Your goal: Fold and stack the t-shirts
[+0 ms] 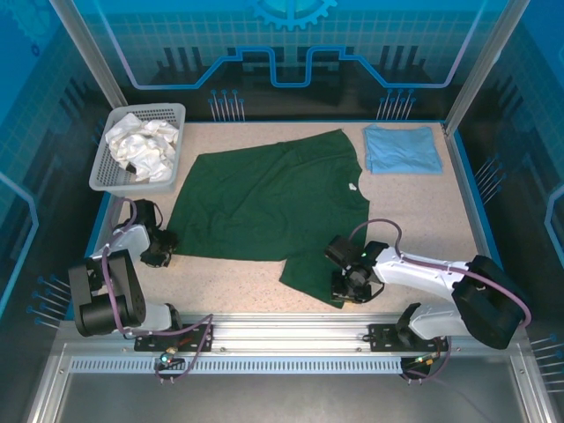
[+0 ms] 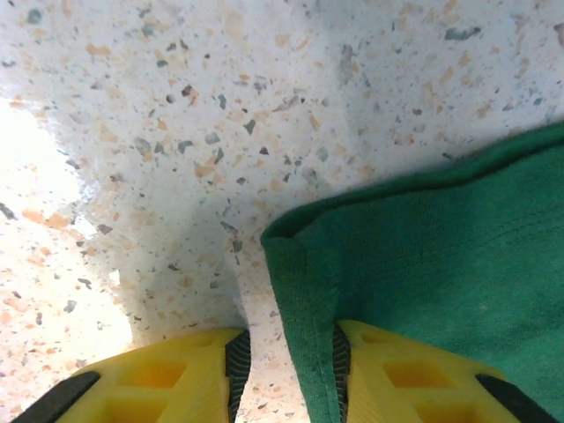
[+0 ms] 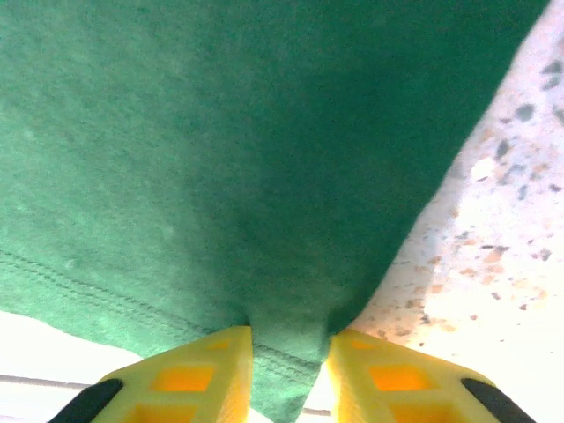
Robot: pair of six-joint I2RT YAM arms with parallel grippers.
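The dark green t-shirt (image 1: 264,207) lies spread flat in the middle of the table, white neck label at its right. A light blue t-shirt (image 1: 402,148) lies folded at the back right. My left gripper (image 1: 159,248) is low at the green shirt's near-left corner. In the left wrist view the hem (image 2: 308,300) stands between the jaws of the left gripper (image 2: 286,357), against the right pad, with bare table between it and the left pad. My right gripper (image 1: 352,284) is at the shirt's near-right corner. There the right gripper (image 3: 291,352) is closing on bunched green cloth (image 3: 264,176).
A white mesh basket (image 1: 104,172) holding crumpled white cloth (image 1: 141,145) stands at the back left, just beyond the left arm. The table's near edge and metal rail (image 1: 282,330) run on the near side of both grippers. Speckled tabletop (image 1: 229,282) shows between the arms.
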